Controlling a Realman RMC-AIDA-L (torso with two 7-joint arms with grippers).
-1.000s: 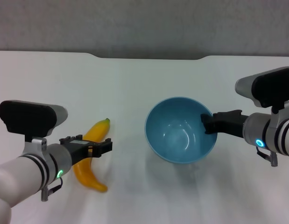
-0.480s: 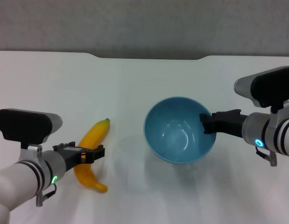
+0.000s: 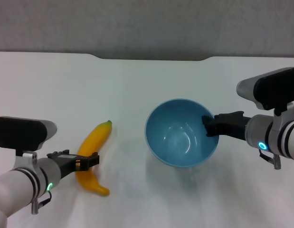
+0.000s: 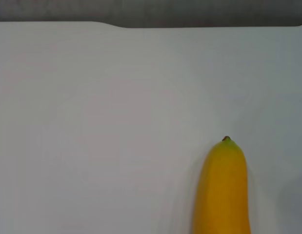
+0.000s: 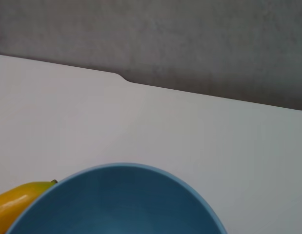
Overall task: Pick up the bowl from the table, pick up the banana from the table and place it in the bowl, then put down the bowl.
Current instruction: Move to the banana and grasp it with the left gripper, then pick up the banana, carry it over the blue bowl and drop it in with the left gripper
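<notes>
Change since earlier frames: left gripper point(image 3: 92, 160) has drawn back toward the robot and lower, its tip now over the banana's middle rather than past it; bowl point(image 3: 182, 138) has shifted very slightly left; banana point(image 3: 92, 157) unchanged.

Left gripper: low at the near left, just at the banana's mid-section. Fingers point right across the fruit; how far apart they stand cannot be told, and no grip on the banana is evident.

Right gripper point(image 3: 208, 126): at the bowl's right rim, fingers closed over the rim, one inside the wall, holding the bowl.

Bowl: light blue, glossy, right of centre, mouth tipped slightly toward the camera, empty inside. Right wrist view shows its rim point(image 5: 126, 168) close up, with the banana's tip point(image 5: 24, 195) beyond its edge.

Banana: yellow-orange, lying on the tabletop point(image 3: 137, 90) left of the bowl and apart from it, greenish stem end pointing away from the robot. Left wrist view shows that end point(image 4: 224, 180) on bare white surface.

Tabletop: plain white, shallow notch in the far edge.
</notes>
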